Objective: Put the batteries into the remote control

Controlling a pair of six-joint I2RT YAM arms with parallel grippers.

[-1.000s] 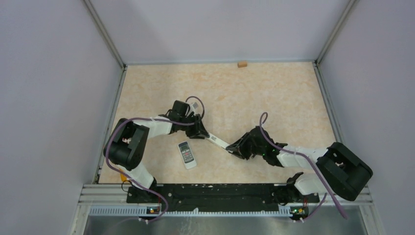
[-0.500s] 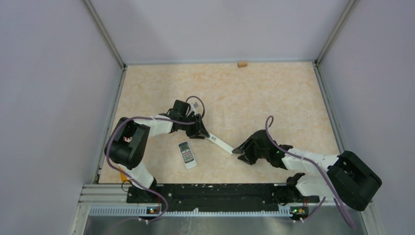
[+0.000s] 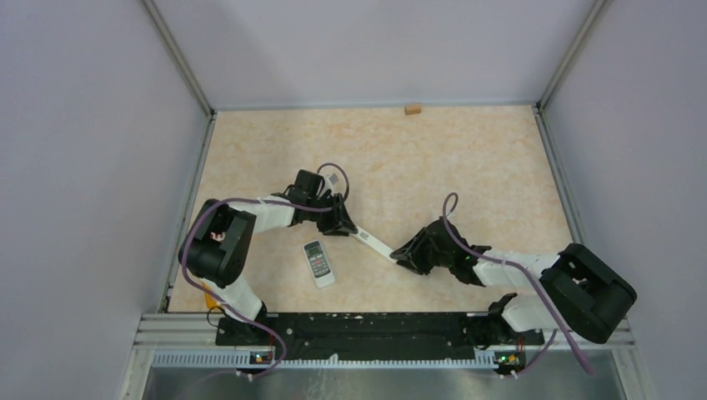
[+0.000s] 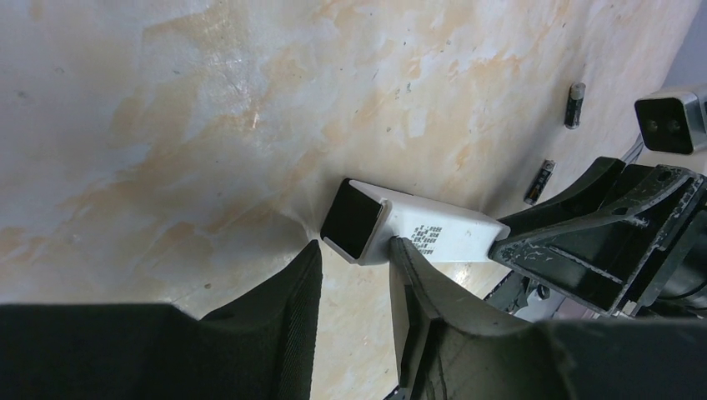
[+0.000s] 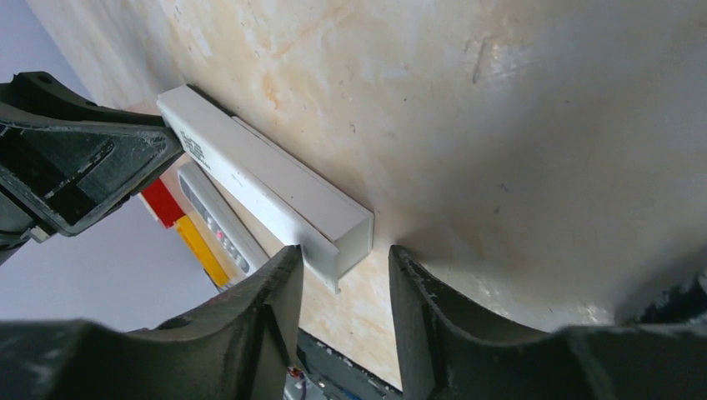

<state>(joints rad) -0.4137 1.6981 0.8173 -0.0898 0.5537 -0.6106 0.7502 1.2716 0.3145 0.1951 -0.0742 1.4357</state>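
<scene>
A long white remote control [image 3: 373, 242] lies slantwise on the table between my two arms. Its dark far end [image 4: 354, 221] sits between the fingertips of my left gripper [image 4: 354, 250], which is shut on it. My right gripper [image 5: 342, 254] stands open around the other end [image 5: 350, 237]; one finger touches it and a gap shows at the other. Two small dark batteries [image 4: 574, 103] [image 4: 544, 180] lie on the table beyond the right gripper, seen only in the left wrist view. From above, the left gripper [image 3: 343, 227] and right gripper [image 3: 400, 254] face each other.
A second, shorter white remote with grey buttons [image 3: 318, 262] lies near the front, beside the long one [image 5: 213, 221]. A small wooden block [image 3: 412, 108] rests at the back wall. Metal rails edge the table on both sides.
The right gripper pulled back to the right and widened, then returned to the remote's end. The left gripper and the remote have stayed in place.
</scene>
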